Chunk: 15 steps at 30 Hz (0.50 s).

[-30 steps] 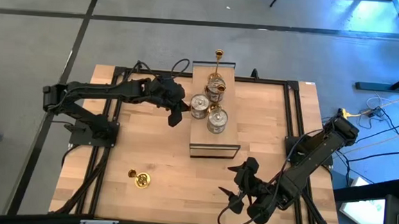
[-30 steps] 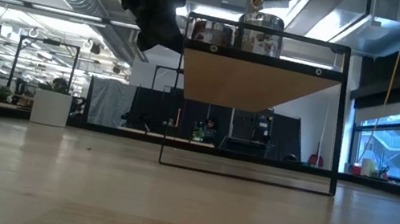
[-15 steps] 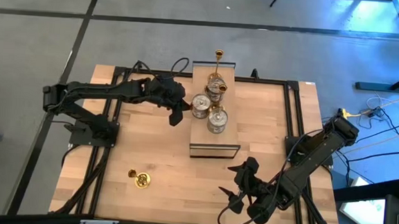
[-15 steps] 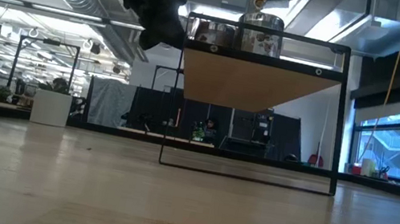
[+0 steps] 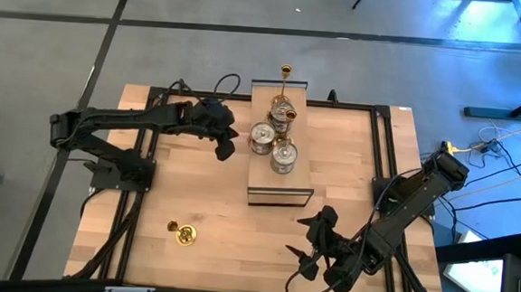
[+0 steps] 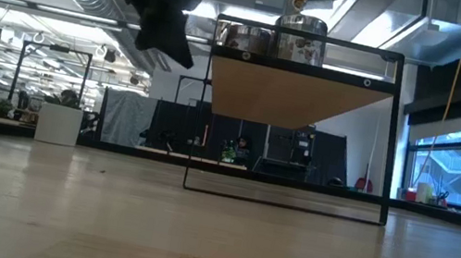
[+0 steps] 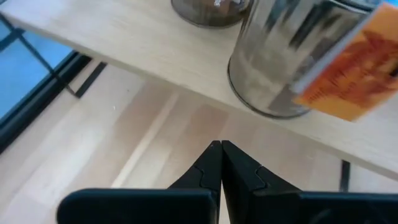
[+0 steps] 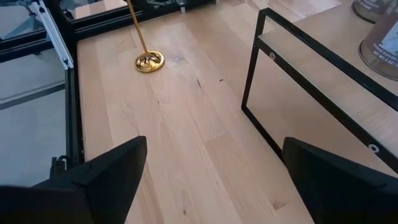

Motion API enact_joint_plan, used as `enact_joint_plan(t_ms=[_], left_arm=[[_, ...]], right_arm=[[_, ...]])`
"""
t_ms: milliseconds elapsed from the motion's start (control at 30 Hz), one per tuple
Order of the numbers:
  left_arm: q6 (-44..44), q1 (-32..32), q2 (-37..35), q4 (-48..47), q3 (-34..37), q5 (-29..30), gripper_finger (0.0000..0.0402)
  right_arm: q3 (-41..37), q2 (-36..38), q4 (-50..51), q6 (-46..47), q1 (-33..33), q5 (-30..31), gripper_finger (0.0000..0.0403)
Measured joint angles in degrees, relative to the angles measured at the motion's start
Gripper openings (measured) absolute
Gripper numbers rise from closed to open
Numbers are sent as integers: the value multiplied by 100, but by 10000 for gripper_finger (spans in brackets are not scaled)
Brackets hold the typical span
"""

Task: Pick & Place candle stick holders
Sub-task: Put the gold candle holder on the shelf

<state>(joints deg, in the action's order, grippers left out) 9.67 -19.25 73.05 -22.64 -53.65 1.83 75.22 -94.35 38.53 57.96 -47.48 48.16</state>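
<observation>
Left claw, shut and empty, has backed left from the shelf — a release done; one gold holder remains, well to the left of the wide-open right claw.

bare table, raised shelf mid-table

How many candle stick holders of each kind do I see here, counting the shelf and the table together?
Slim brass-gold holders: 3 (two on the raised shelf, one on the table)
Squat silver holders: 0 (the silver things on the raised shelf are tins)
Total: 3
</observation>
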Motion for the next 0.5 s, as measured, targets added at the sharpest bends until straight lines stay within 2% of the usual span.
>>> enact_joint_plan(t_ms=[233, 500], left_arm=[[180, 0, -510, -655, 0, -58, 2], [-51, 0, -936, -1782, 0, -797, 2]], right_arm=[[0, 0, -53, -48, 34, -23, 378], [0, 0, -839, -154, 137, -238, 378]])
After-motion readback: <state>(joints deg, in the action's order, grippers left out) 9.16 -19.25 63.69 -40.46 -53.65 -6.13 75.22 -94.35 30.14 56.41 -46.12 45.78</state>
